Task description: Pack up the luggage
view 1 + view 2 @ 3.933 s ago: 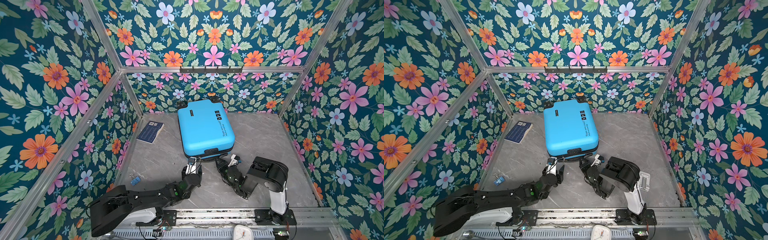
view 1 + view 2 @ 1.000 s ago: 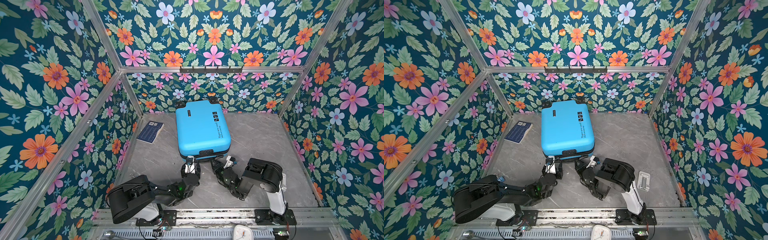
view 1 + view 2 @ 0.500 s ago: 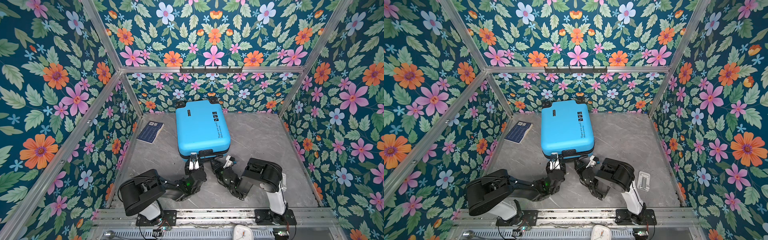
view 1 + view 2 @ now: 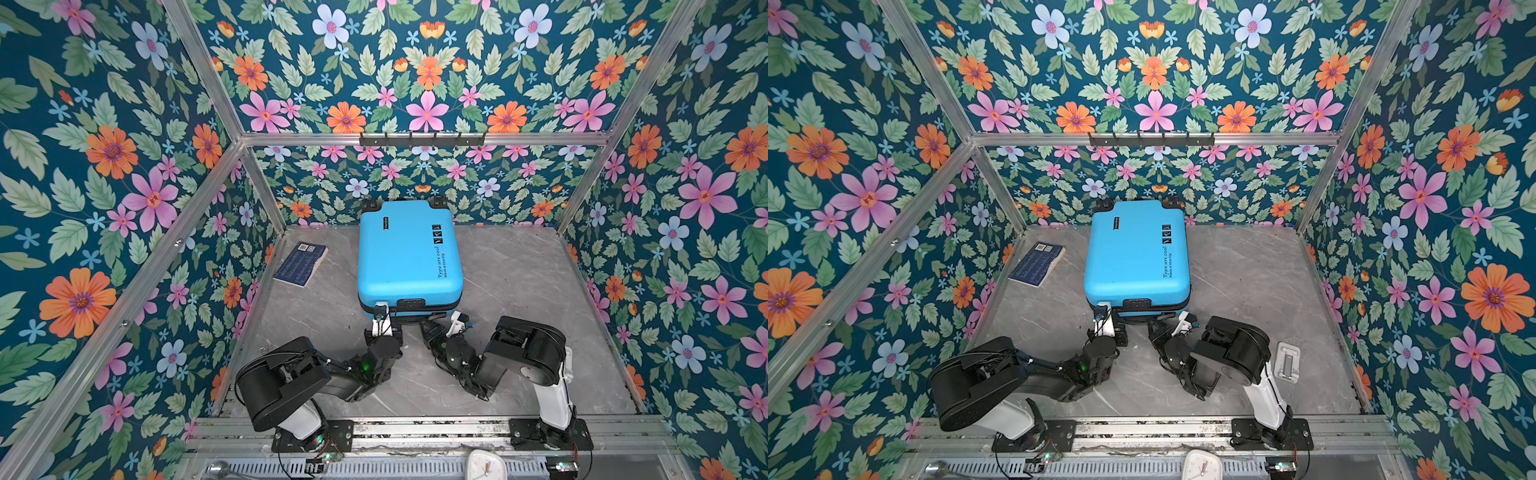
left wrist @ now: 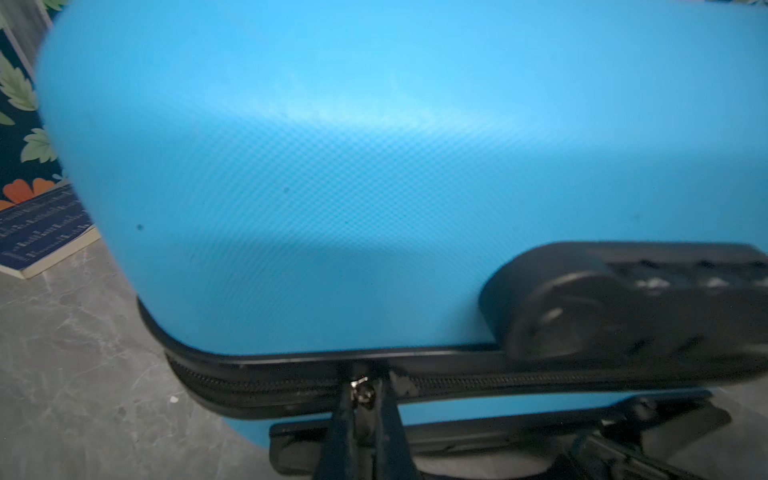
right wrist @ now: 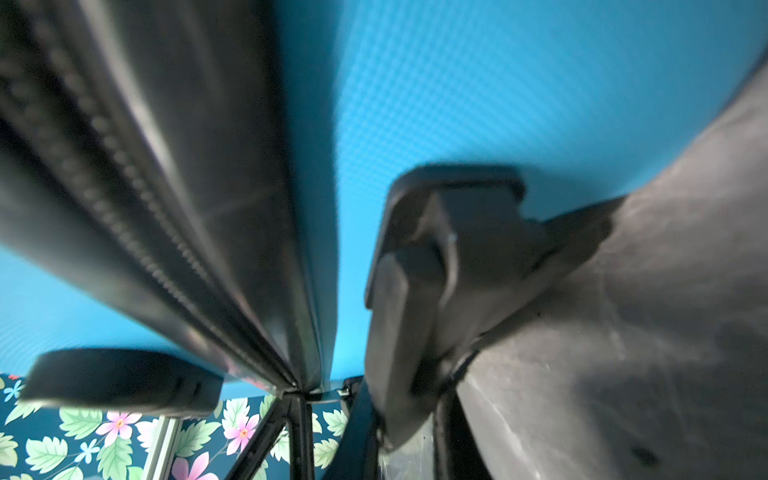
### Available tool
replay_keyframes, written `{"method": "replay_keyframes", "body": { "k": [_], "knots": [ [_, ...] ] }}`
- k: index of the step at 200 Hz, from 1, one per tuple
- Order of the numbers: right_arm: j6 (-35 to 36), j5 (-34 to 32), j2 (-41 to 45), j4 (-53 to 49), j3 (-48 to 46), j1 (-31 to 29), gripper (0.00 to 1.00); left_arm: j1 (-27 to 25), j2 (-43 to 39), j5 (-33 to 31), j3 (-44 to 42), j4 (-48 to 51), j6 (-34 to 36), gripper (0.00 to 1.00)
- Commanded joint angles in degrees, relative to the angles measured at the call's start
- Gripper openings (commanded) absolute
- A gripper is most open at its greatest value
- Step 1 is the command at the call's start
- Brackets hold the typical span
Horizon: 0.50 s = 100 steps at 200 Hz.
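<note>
The luggage (image 4: pixel 409 253) (image 4: pixel 1136 253) is a bright-blue hard-shell suitcase lying flat and closed in the middle of the grey table, wheels toward the back wall. My left gripper (image 4: pixel 380 311) (image 4: pixel 1101 309) is at its near edge. In the left wrist view that gripper (image 5: pixel 363 399) is shut on the small metal zipper pull (image 5: pixel 360 384) of the black zip. My right gripper (image 4: pixel 442 322) (image 4: pixel 1171 322) is beside it at the same edge. In the right wrist view its jaws stand on either side of the black handle (image 6: pixel 436 270) and grip it.
A dark-blue book (image 4: pixel 301 264) (image 4: pixel 1037 264) lies left of the suitcase, near the left wall. A small white plate (image 4: pixel 1287 361) rests on the table to the right of the right arm. A white clock (image 4: pixel 484 465) sits on the front rail. Floral walls close in three sides.
The left gripper moved forward to the suitcase's near edge and closed on the zipper pull. The right gripper stayed on the handle. The suitcase turned slightly since the earliest frames.
</note>
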<state>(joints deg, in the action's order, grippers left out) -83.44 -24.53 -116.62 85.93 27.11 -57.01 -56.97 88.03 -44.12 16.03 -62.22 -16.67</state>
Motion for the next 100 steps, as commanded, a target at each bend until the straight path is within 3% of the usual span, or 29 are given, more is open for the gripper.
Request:
{"method": "replay_keyframes", "body": {
  "k": [1, 25, 66, 100],
  "knots": [
    [6.27, 5.5, -0.04, -4.35, 0.21, -0.55, 0.0, 0.2, -0.53, 16.26, -0.83, -0.65, 4.78, 0.0],
    [6.23, 5.72, -0.41, -4.3, 0.66, -0.6, 0.0, 0.22, -1.95, 23.97, -0.9, -0.25, 5.52, 0.0],
    [5.92, 6.14, -1.15, -4.23, 1.58, -0.56, 0.0, -0.42, -3.09, 28.38, -1.1, -0.51, 5.8, 0.0],
    [5.99, 6.59, -1.24, -4.3, 2.06, -0.64, 0.0, -2.62, -2.26, 33.12, 3.24, 4.85, 7.38, 0.0]
  ]
}}
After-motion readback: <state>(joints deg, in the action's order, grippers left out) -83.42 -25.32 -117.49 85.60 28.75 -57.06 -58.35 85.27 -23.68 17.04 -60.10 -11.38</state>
